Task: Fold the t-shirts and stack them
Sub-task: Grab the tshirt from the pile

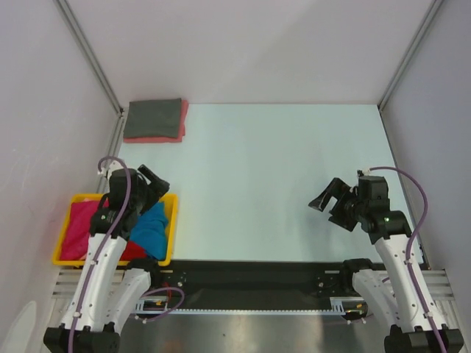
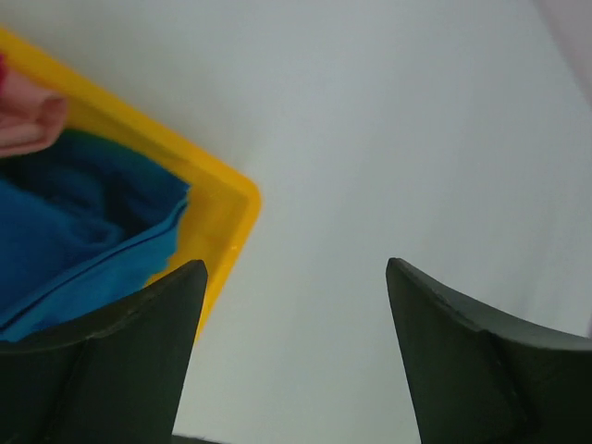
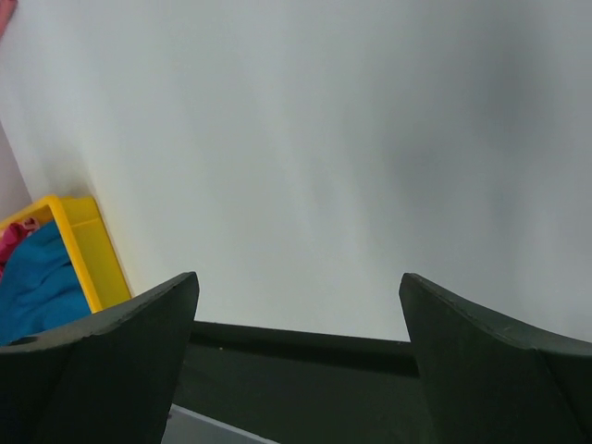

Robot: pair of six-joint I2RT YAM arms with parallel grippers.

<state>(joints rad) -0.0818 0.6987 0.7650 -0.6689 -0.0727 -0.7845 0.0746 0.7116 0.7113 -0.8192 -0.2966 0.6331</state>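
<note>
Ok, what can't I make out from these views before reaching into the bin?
- Top view: the left arm covers the middle of the yellow plastic bin, hiding where the bright blue cloth t-shirt meets the magenta cloth t-shirt.
- Top view: the folded dark grey t-shirt covers the salmon pink t-shirt beneath, except its edges.
- Wrist views: the left frame edge cuts the bin off, so its shirt count is unclear.

From above, the folded salmon pink t-shirt [image 1: 182, 125] is glimpsed only as a thin border, being covered by the folded dark grey t-shirt [image 1: 152, 118]. The yellow plastic bin [image 1: 82, 197] is crossed by the left arm [image 1: 103, 254]. The crumpled bright blue t-shirt [image 1: 153, 228] and the magenta t-shirt [image 1: 73, 232] are partly hidden beneath it. In the left wrist view, the bin is cut off by the edge, and a pale pink fold of cloth [image 2: 28, 120] cannot be identified.
</note>
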